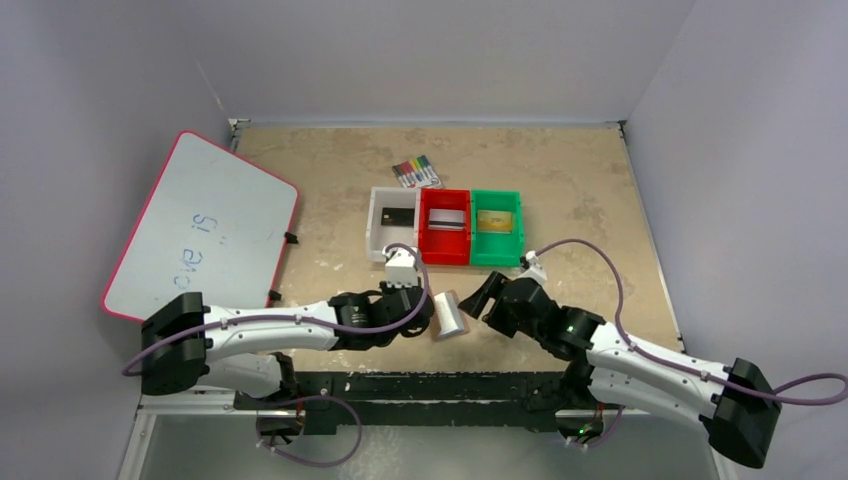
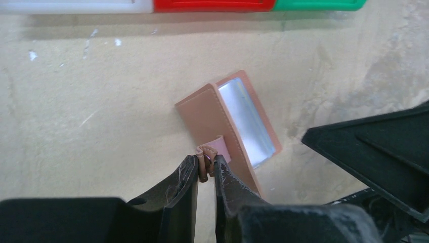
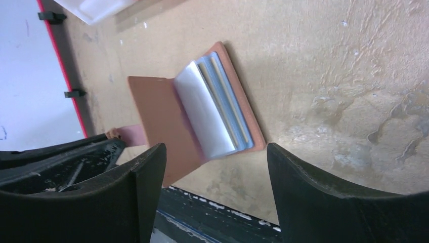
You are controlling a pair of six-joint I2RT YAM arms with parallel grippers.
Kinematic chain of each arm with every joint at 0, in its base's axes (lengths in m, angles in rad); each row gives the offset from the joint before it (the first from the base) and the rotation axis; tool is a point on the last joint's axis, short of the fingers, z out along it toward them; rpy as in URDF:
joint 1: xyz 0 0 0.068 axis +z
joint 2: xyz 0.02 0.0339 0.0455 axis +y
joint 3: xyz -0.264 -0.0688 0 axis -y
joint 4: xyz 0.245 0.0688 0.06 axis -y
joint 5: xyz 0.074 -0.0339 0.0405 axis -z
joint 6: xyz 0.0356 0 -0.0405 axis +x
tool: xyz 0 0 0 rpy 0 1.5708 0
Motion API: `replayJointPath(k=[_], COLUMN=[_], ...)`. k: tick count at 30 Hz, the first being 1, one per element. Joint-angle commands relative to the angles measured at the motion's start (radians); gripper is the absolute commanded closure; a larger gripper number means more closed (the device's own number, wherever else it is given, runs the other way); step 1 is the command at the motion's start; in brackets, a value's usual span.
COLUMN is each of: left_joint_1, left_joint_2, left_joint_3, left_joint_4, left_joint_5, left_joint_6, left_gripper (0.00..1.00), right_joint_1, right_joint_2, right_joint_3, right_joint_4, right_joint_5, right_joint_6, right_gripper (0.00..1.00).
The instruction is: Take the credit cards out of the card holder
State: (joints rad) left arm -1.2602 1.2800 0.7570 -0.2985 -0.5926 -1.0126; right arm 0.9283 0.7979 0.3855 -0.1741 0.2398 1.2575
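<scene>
The tan card holder (image 1: 449,314) lies half open on the table between my two grippers. My left gripper (image 2: 205,165) is shut on its small strap tab (image 2: 216,148) and holds the cover (image 2: 205,116) raised. The clear pockets (image 2: 248,119) face right. In the right wrist view the holder (image 3: 162,116) shows its pockets (image 3: 207,109) fanned, with thin edges (image 3: 230,106) between them. My right gripper (image 3: 216,167) is open and empty just beside the holder. A black card (image 1: 397,215), a silver card (image 1: 447,219) and a gold card (image 1: 496,221) lie in the bins.
White (image 1: 377,235), red (image 1: 445,252) and green (image 1: 497,257) bins stand in a row behind the holder. A pack of markers (image 1: 415,171) lies behind them. A red-rimmed whiteboard (image 1: 205,225) leans at the left. The table's near edge (image 3: 212,207) is close under the right gripper.
</scene>
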Motion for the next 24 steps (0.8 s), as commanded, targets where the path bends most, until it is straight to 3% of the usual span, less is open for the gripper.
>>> replayJointPath(k=[1,4,12,16,21,24], left_joint_1=[-0.006,-0.006,-0.007,-0.007,-0.007,-0.006], left_joint_2=[-0.011,-0.036,-0.088,-0.091,-0.101,-0.13], left_joint_3=[-0.006,-0.054,-0.149,-0.145,-0.142,-0.141], left_joint_4=[-0.15,-0.216,-0.199,-0.214,-0.226,-0.234], left_joint_5=[-0.114,-0.143,-0.154,-0.177,-0.19,-0.194], left_joint_6=[-0.104,-0.181,-0.263,-0.29,-0.29,-0.292], left_gripper=[0.87,0.87,0.85,0.83,0.8,0.73], right_joint_1=[0.001,0.002,0.002,0.003,0.015,0.018], right_joint_2=[0.014,0.05,0.278,0.481,0.646,0.713], right_joint_3=[-0.022,-0.018,0.071,0.166,0.252,0.266], right_joint_4=[0.097,0.194,0.493,0.518,0.484,0.481], right_joint_5=[-0.033,-0.09,-0.276,-0.336,-0.338,-0.341], right_joint_6=[-0.019,-0.086,-0.278,-0.317,-0.344,-0.342], right_gripper=[0.27,0.29,0.4,0.57,0.59,0.59])
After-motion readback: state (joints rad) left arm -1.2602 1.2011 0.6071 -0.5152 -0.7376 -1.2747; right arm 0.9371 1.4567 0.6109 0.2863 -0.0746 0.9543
